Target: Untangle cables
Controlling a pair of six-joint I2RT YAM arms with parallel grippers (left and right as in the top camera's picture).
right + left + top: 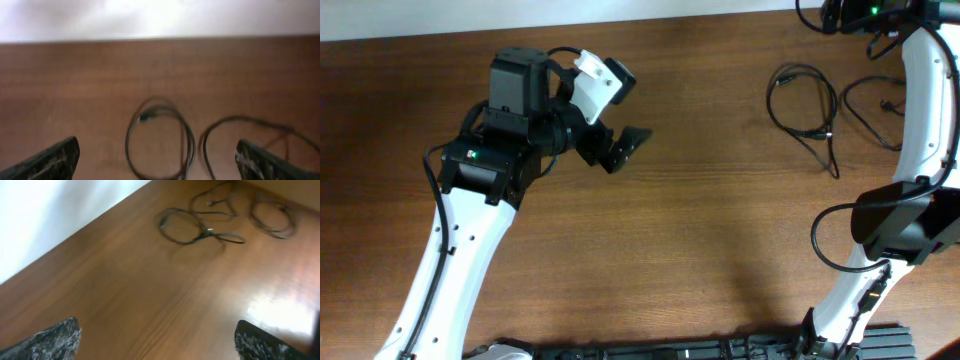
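Thin black cables lie apart on the brown table (pixel 720 230) at the back right: one loop with a tail (pixel 803 101) and another loop (pixel 876 108) beside it. My left gripper (pixel 620 147) is open and empty over the table's left middle, far from them. Its wrist view shows the cables (pixel 186 226) in the distance beyond the open fingers (pixel 160 342). My right gripper (pixel 842 12) is mostly cut off at the overhead view's top edge. In its wrist view the fingers (pixel 160 165) are open and empty, above a round cable loop (pixel 131 145) and a second cable (pixel 235 120).
The right arm's white link (pixel 925 120) and black elbow (pixel 900 220) stand along the right side, with their own thicker black wire (pixel 825 255). The table's far edge and a white wall (pixel 160 20) lie just behind the cables. A dark rail (pixel 720 350) runs along the front edge.
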